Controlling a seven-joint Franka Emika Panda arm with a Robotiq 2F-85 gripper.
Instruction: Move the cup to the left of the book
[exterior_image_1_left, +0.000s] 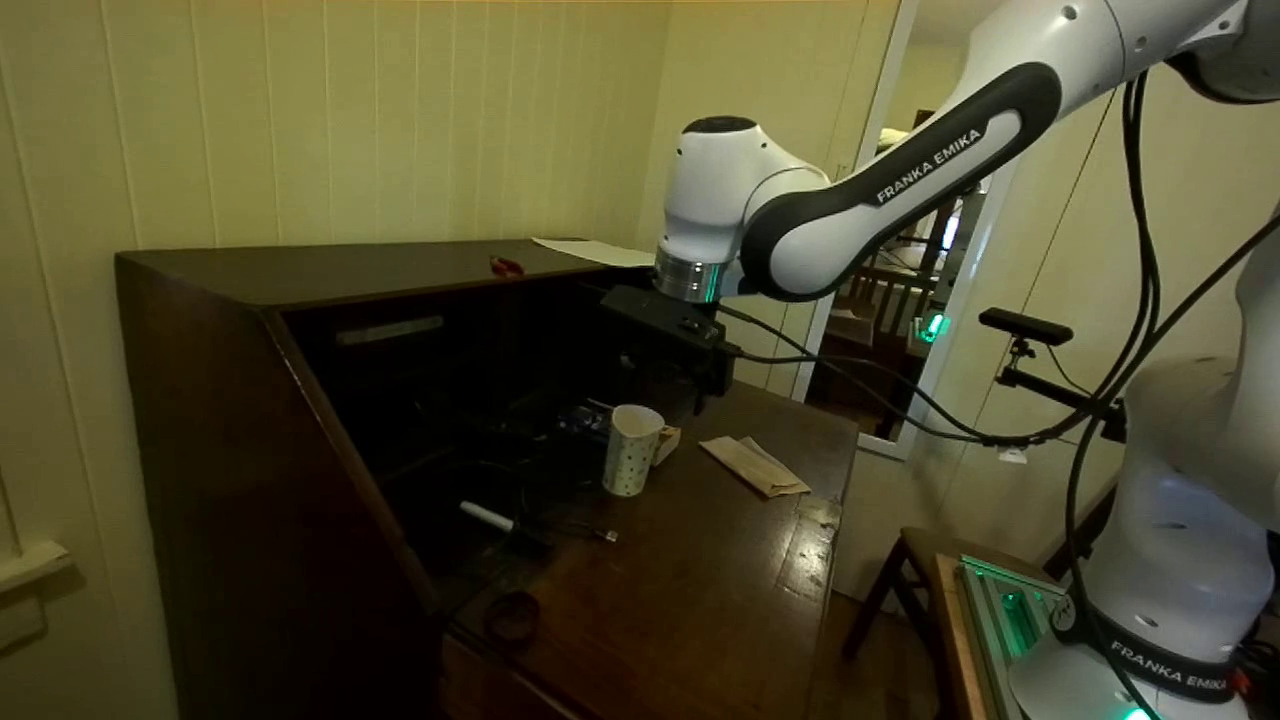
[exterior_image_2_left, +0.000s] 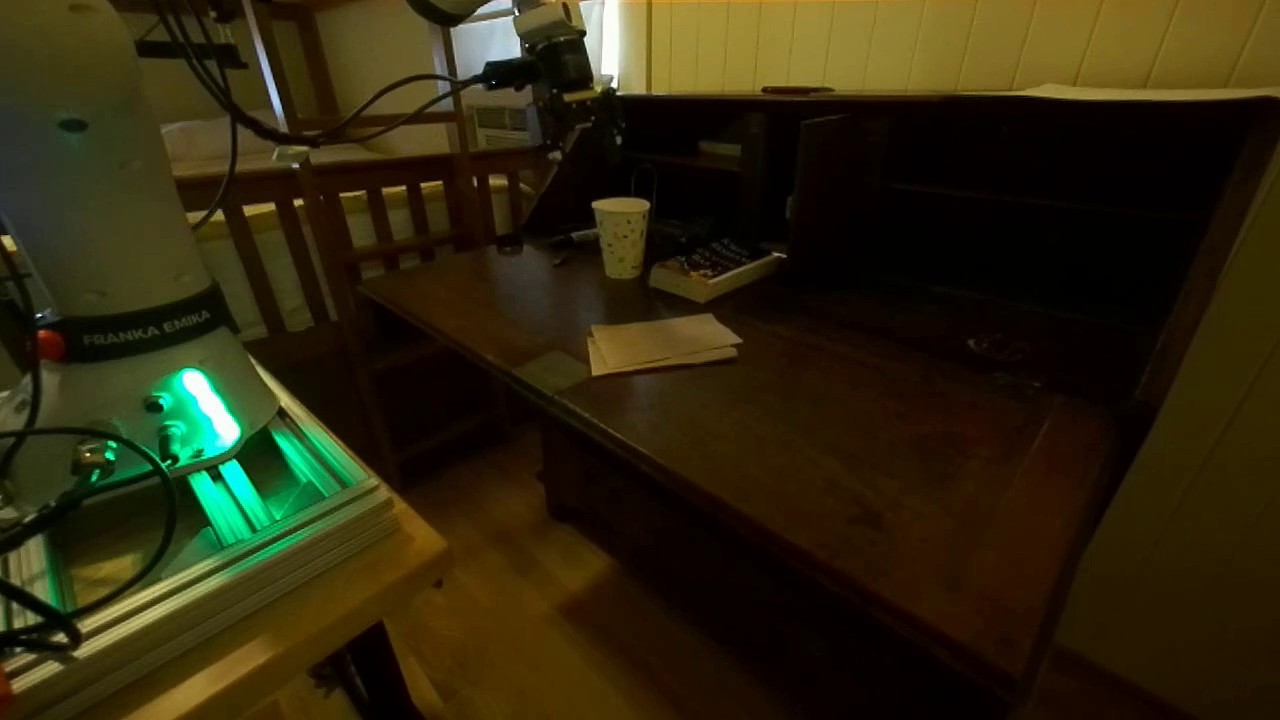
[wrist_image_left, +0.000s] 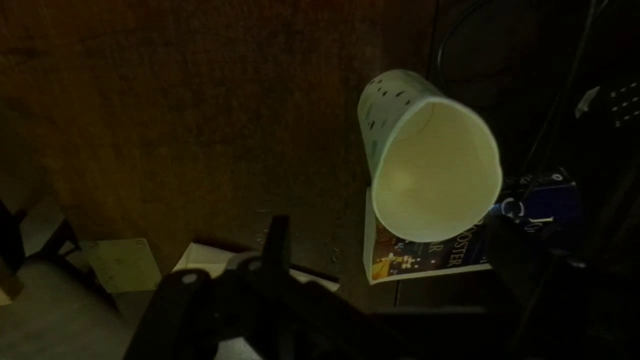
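The cream-white cup, dotted on its side, stands upright on the desk in both exterior views (exterior_image_1_left: 633, 452) (exterior_image_2_left: 622, 237). Beside it lies the book (exterior_image_2_left: 715, 268), a thick paperback with a dark printed cover and pale page edges; in that view the cup is to its left, and I cannot tell whether they touch. In the wrist view the cup (wrist_image_left: 435, 170) hides part of the book (wrist_image_left: 425, 257). My gripper (wrist_image_left: 390, 222) is open above the desk, its fingers (wrist_image_left: 276, 242) spread wide and holding nothing. It hangs higher than the cup, apart from it.
Folded tan paper (exterior_image_1_left: 757, 466) lies near the front edge of the dark desk (exterior_image_2_left: 850, 450). A white stick-like thing (exterior_image_1_left: 487, 516), cables and a dark ring (exterior_image_1_left: 512, 617) lie around the cup's far side. The desk's shelf part (exterior_image_2_left: 960, 190) rises behind.
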